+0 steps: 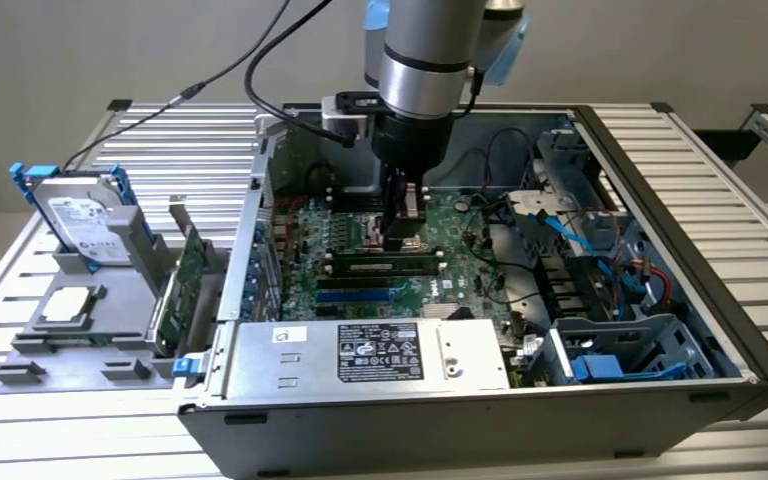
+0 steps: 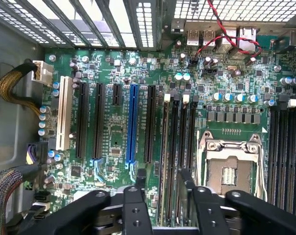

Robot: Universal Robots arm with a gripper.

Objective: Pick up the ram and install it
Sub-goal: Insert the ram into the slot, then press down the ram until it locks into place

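Your gripper [image 1: 408, 222] hangs low inside the open computer case [image 1: 651, 200], over the motherboard [image 1: 344, 215], and it is closing but not yet clamped on the ram [image 2: 167, 161]: in the wrist view the thin stick runs edge-on between the two fingers [image 2: 138, 193], straight out from the jaws. Its long axis lies parallel to the bank of memory slots [image 2: 179, 127] directly beneath it, beside the processor socket [image 2: 231, 164], so the alignment that matters is sideways, across the slots, not along them. I judge the stick sits already in one slot; whether it is fully seated, you cannot tell. In the exterior view the same memory stick [image 1: 387, 266] stands in the slot nearer the power supply [image 1: 371, 352].
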